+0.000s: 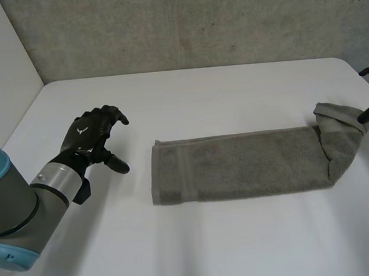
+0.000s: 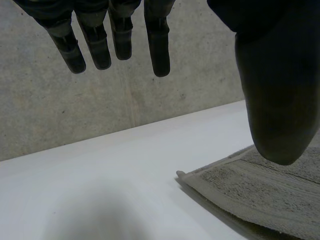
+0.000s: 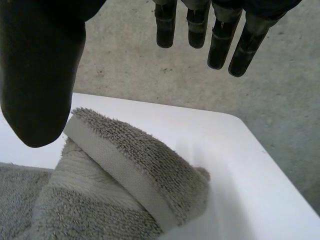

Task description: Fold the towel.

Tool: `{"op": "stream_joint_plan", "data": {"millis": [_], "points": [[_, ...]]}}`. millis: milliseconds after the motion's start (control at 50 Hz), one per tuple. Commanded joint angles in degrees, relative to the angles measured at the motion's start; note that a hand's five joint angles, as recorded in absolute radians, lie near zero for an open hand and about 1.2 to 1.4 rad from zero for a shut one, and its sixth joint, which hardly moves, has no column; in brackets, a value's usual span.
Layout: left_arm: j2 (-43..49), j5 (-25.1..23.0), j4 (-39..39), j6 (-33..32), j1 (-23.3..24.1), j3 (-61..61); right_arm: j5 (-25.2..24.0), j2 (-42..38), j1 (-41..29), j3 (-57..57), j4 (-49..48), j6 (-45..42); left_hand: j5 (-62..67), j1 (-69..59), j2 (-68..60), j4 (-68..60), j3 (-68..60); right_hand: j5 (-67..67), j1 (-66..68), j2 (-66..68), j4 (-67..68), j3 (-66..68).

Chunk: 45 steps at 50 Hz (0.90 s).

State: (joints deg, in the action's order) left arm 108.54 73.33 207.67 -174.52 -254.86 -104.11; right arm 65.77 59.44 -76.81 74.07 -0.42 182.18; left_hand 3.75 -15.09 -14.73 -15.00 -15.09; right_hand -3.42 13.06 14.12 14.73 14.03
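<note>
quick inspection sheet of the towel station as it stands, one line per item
surface: white table
job's things: grey towel, a long strip lying flat, its end by the right hand turned up and over
clutter: nothing seen
hands: left hand open, beside the towel's other end; right hand open, thumb at the raised end
cables: nothing seen
surroundings: concrete wall behind the table

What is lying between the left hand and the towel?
Nothing but bare white table; the head view shows that stretch between the left hand and the towel.
</note>
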Motion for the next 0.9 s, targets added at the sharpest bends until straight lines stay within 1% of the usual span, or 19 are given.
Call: {"op": "stream_joint_plan", "data": {"millis": [20, 120, 160, 200, 340, 380, 400, 440, 460, 500, 520, 540, 560, 600, 740, 780, 800, 880, 900], "points": [[0.7, 0.0, 0.0, 0.1, -0.6, 0.5, 0.3, -4.2, -3.2, -5.4, 0.9, -0.2, -3.0, 4.4, 4.0, 4.3, 4.4, 0.5, -0.1, -1.2, -1.8, -1.1], [1.1, 0.0, 0.0, 0.1, -0.6, 0.6, 1.5, -8.5, -7.2, -10.2, 1.9, -0.4, -3.0, 4.4, 4.0, 4.3, 4.4, -1.9, 2.2, 1.2, 0.6, 1.3], [1.2, 0.0, 0.0, 0.1, -0.6, 0.6, 4.2, -11.7, -8.4, -13.7, 2.5, -0.6, -3.0, 4.4, 4.0, 4.3, 4.4, -6.6, 6.9, 5.9, 5.3, 6.0], [1.8, 0.0, 0.0, 0.1, -0.6, 0.8, 5.4, -13.2, -8.7, -15.3, 2.7, -0.7, -3.0, 4.4, 4.0, 4.3, 4.4, -8.4, 8.8, 7.7, 7.1, 7.8], [2.5, 0.0, 0.0, 0.0, -0.6, 1.0, 6.9, -19.5, -11.5, -21.9, 5.5, -0.9, -3.0, 4.4, 4.0, 4.3, 4.4, -15.0, 15.4, 14.3, 13.7, 14.4], [2.5, 0.0, 0.0, 0.0, -0.6, 1.0, 7.2, -21.9, -12.2, -24.3, 7.2, -2.0, -3.0, 4.4, 4.0, 4.3, 4.4, -19.8, 20.2, 19.1, 18.5, 19.2], [2.4, 0.0, 0.0, 0.0, -0.7, 1.1, 7.2, -21.9, -12.2, -24.3, 7.2, -2.0, -3.0, 4.4, 4.0, 4.3, 4.4, -19.9, 20.2, 19.2, 18.6, 19.3], [2.4, 0.0, 0.0, 0.0, -0.7, 1.1, 7.8, -23.1, -12.3, -25.5, 7.4, -3.1, -3.0, 4.4, 4.0, 4.3, 4.4, -27.2, 27.6, 26.5, 25.9, 26.6], [2.4, 0.0, 0.0, 0.0, -0.7, 1.1, 7.8, -23.1, -12.3, -25.6, 7.4, -3.1, -3.0, 4.4, 4.0, 4.3, 4.4, -27.3, 27.6, 26.6, 26.0, 26.7], [2.5, 0.0, 0.0, 0.0, -0.7, 1.0, 8.4, -23.4, -12.3, -25.8, 7.4, -4.0, -3.0, 4.4, 4.0, 4.3, 4.4, -37.0, 37.3, 36.3, 35.7, 36.4], [2.4, 0.0, 0.0, 0.0, -0.6, 1.1, 8.4, -23.4, -12.3, -25.8, 7.4, -4.0, -3.0, 4.4, 4.0, 4.3, 4.4, -37.0, 37.4, 36.3, 35.7, 36.4], [2.4, 0.0, 0.0, 0.0, -0.6, 1.1, 8.4, -23.4, -12.4, -25.8, 7.6, -4.1, -3.0, 4.4, 4.0, 4.3, 4.4, -47.9, 48.2, 47.2, 46.6, 47.3], [2.4, 0.0, 0.0, 0.0, -0.7, 1.0, 8.5, -22.9, -12.4, -25.6, 7.8, -4.1, -3.0, 4.4, 4.0, 4.3, 4.4, -63.1, 63.5, 62.4, 61.8, 62.5], [2.4, 0.0, 0.0, 0.0, -0.7, 1.0, 8.4, -22.0, -12.4, -24.9, 7.7, -4.2, -3.0, 4.4, 4.0, 4.3, 4.4, -66.6, 66.9, 65.8, 65.2, 65.9], [2.4, 0.0, 0.0, 0.0, -0.7, 0.9, 8.6, -15.6, -13.7, -22.6, 7.7, -4.3, -3.0, 4.4, 4.0, 4.3, 4.4, -66.6, 66.9, 65.9, 65.3, 66.0], [2.3, 0.1, 0.0, 0.0, -0.7, 1.0, 8.7, -11.7, -16.7, -20.7, 7.6, -4.3, -3.0, 4.4, 4.0, 4.3, 4.4, -66.6, 66.9, 65.9, 65.3, 66.0], [2.3, 0.1, 0.0, 0.0, -0.7, 1.0, 8.7, -11.7, -16.7, -20.7, 7.6, -4.3, -3.0, 4.4, 4.0, 4.3, 4.4, -66.6, 66.9, 65.9, 65.3, 66.0], [1.7, 0.1, 0.0, 0.1, -1.0, 1.1, 8.4, -6.7, -22.5, -18.4, 7.6, -5.0, -3.0, 4.4, 4.0, 4.3, 4.4, -66.6, 66.9, 65.9, 65.3, 66.0], [1.5, 0.1, 0.0, 0.3, -1.4, 1.1, 8.4, -6.7, -22.5, -18.3, 7.6, -5.0, -3.0, 4.4, 4.0, 4.3, 4.4, -66.6, 66.9, 65.9, 65.3, 66.0]]}}
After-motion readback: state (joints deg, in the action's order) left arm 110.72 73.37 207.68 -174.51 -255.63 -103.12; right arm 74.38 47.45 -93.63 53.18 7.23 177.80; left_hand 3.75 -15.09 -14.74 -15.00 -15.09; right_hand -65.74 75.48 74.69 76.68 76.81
